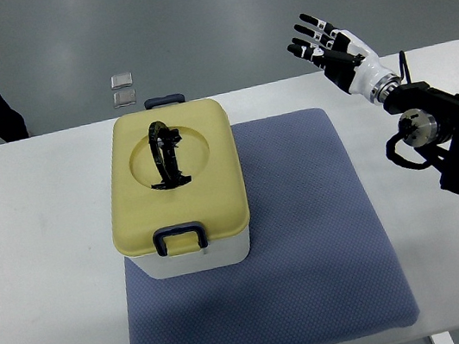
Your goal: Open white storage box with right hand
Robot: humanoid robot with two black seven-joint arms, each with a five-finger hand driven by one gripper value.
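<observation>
Right hand hovers raised, fingers spread, well apart from storage box.

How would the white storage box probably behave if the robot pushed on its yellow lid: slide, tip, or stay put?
The storage box looks wide and squat, so it probably won't tip. It sits on a textured blue mat, which likely resists sliding. The yellow lid seems rigid plastic, latched by a dark clip, so it shouldn't flex much.
</observation>
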